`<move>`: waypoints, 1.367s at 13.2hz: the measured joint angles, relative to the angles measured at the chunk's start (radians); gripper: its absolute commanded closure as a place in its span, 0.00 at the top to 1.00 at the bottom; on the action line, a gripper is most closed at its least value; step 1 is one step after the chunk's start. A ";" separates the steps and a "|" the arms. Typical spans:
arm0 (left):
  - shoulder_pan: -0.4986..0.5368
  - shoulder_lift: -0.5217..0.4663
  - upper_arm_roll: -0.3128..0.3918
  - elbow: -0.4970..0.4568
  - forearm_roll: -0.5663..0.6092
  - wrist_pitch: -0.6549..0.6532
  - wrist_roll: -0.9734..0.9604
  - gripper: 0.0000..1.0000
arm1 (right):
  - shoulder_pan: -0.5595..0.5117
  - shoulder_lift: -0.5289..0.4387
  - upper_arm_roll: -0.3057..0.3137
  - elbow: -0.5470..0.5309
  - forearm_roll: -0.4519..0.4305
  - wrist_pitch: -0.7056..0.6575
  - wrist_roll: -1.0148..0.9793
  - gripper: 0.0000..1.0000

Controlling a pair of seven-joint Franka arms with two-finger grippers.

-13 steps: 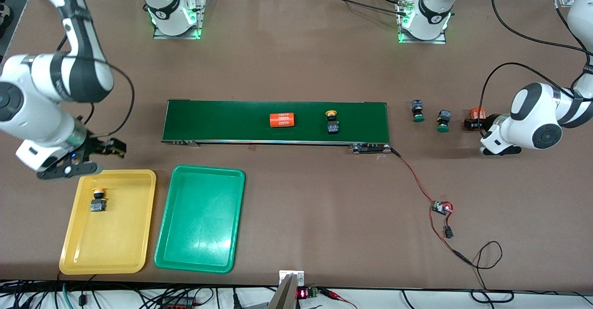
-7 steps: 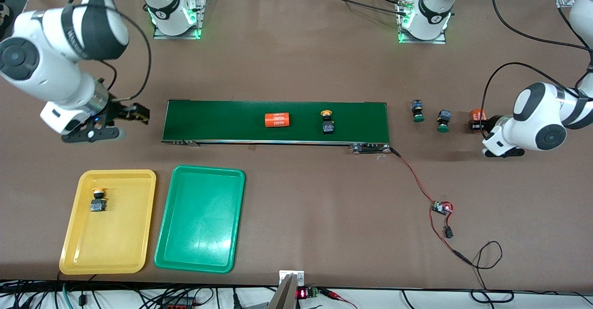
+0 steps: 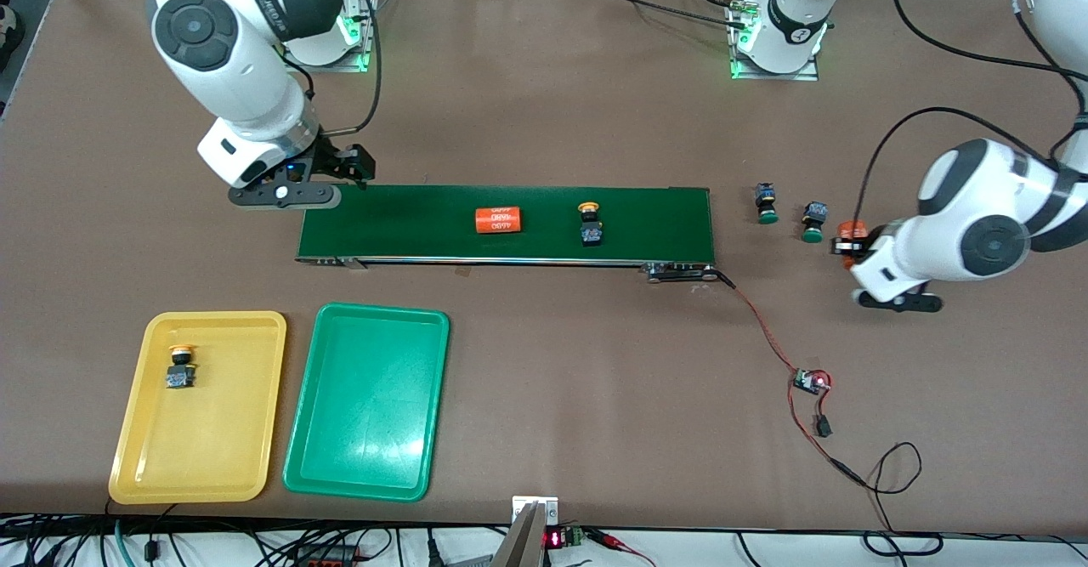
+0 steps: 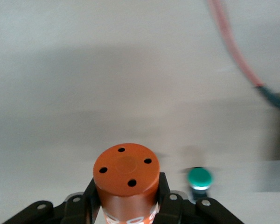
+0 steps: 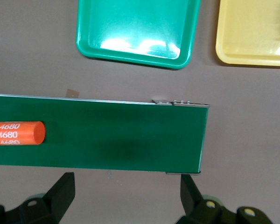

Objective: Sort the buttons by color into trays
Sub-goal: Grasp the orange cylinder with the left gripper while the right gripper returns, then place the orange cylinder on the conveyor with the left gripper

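Note:
A yellow-capped button (image 3: 589, 225) rides on the dark-green belt (image 3: 654, 218). Another yellow-capped button (image 3: 180, 369) lies in the yellow tray (image 3: 204, 448). The green tray (image 3: 365, 414) beside it holds nothing. Two green-capped buttons (image 3: 766, 203) (image 3: 813, 221) stand on the table off the belt's left-arm end. My left gripper (image 3: 846, 244) (image 4: 126, 196) is shut on an orange cylinder (image 4: 126, 179) beside one green button (image 4: 199, 178). My right gripper (image 3: 344, 174) (image 5: 126, 196) hangs open over the belt's right-arm end.
A second orange cylinder (image 3: 497, 220) (image 5: 17, 133) printed 4680 lies on the belt (image 5: 130, 135). A red wire (image 3: 765, 337) with a small circuit board runs from the belt's left-arm end toward the front edge. The right wrist view shows both trays' rims, green (image 5: 130, 59) and yellow (image 5: 252, 60).
My right arm swung from over the yellow tray to the belt's end. My left gripper closed on the orange cylinder and shifted with it. The belt carried its cylinder and button toward the right arm's end.

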 measured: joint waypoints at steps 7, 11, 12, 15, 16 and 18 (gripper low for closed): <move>-0.137 0.020 0.008 0.029 -0.040 -0.012 -0.112 0.20 | -0.008 0.000 0.001 0.000 0.000 0.010 0.000 1.00; -0.261 0.021 0.005 0.034 -0.040 -0.011 0.102 0.20 | -0.014 0.000 0.000 -0.001 0.000 0.010 0.000 1.00; -0.301 0.021 0.005 0.035 -0.040 -0.011 0.158 0.18 | -0.016 0.000 -0.001 -0.001 0.000 0.010 0.000 1.00; -0.442 0.021 0.006 0.034 -0.040 -0.012 0.326 0.19 | -0.016 0.000 -0.005 -0.002 0.000 0.010 0.000 1.00; -0.477 0.021 0.010 0.034 -0.034 -0.010 0.403 0.20 | -0.016 0.000 -0.005 -0.002 0.000 0.009 0.000 1.00; -0.522 0.021 0.019 0.034 -0.018 -0.002 0.551 0.24 | -0.017 0.000 -0.005 -0.002 0.000 0.009 0.000 1.00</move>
